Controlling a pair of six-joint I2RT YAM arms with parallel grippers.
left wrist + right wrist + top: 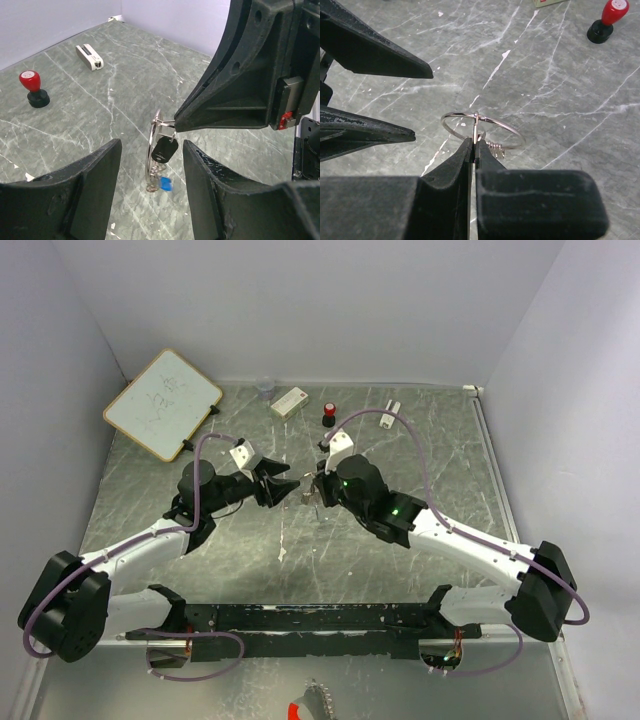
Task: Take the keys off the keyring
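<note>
Two pincers faced each other tip to tip over the middle of the marbled surface (450, 455), both arms reaching inward. The right pincer (474, 145) was pressed together on the keyring (495, 121), holding the loop up on edge. The black-headed key (164, 149) hung just under the pinch. The blue-headed key (166, 185) and silver keys (152, 186) dangled at the loop's bottom, long axes pointing down. The left pincer (151, 145), spread and empty, pointed straight at the ring, which lay just ahead, centred on its gap. It looked best placed to take a key.
</note>
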